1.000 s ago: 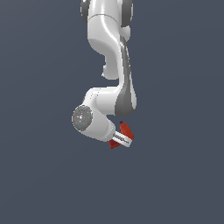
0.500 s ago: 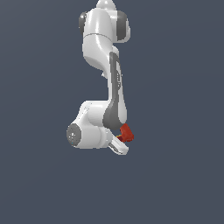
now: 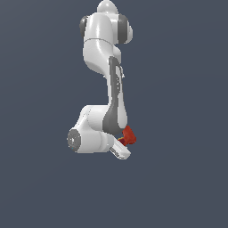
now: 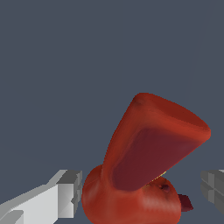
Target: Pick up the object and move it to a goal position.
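Note:
The object (image 3: 129, 135) is a small red-orange drill-shaped thing. It sits at the lower end of the white arm, on the exterior view's right side of the hand. My gripper (image 3: 125, 143) is open around it and does not hold it. In the wrist view the object (image 4: 148, 153) fills the middle, its darker red blocky handle pointing away from the camera. My gripper (image 4: 142, 192) has one grey finger (image 4: 65, 194) against the object's rounded body. The other finger (image 4: 213, 183) shows only at the picture's edge. Much of the hand is hidden behind the arm's wrist in the exterior view.
The white arm (image 3: 107, 58) hangs down from the top of the exterior view, its elbow link (image 3: 87, 136) bulging toward the exterior view's left. Everything behind is a plain dark grey-blue backdrop. No table, container or goal marker shows in either view.
The arm has swung and turned about its vertical axis. The hand now points more away from the camera. The object stayed in the same place.

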Controlling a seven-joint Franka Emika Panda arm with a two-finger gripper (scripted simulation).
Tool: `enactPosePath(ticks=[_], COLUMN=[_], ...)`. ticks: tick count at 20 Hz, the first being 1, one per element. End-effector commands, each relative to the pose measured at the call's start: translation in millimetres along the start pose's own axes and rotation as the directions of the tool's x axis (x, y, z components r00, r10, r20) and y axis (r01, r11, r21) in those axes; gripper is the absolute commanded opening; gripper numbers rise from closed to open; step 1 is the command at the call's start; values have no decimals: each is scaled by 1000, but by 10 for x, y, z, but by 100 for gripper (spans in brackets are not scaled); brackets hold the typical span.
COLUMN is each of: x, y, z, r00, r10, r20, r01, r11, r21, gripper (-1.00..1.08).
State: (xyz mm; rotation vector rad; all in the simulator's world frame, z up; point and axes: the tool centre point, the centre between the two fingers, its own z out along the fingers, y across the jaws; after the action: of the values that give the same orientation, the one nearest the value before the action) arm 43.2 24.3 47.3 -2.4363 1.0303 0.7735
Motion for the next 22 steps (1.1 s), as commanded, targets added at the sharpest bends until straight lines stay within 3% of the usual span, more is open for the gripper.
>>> enactPosePath(ticks=[1,10,11,22], x=[-3,-9,-9,-14], y=[-2,1,1,-6], z=[45,290,290,281], r00=[1000,1000,1000,1000], r10=[0,4,4,3], r20=[1,4,4,3], r01=[0,-4,-4,-3], r11=[1000,1000,1000,1000], r21=[0,1,1,2], gripper=[108,108,-100,-100])
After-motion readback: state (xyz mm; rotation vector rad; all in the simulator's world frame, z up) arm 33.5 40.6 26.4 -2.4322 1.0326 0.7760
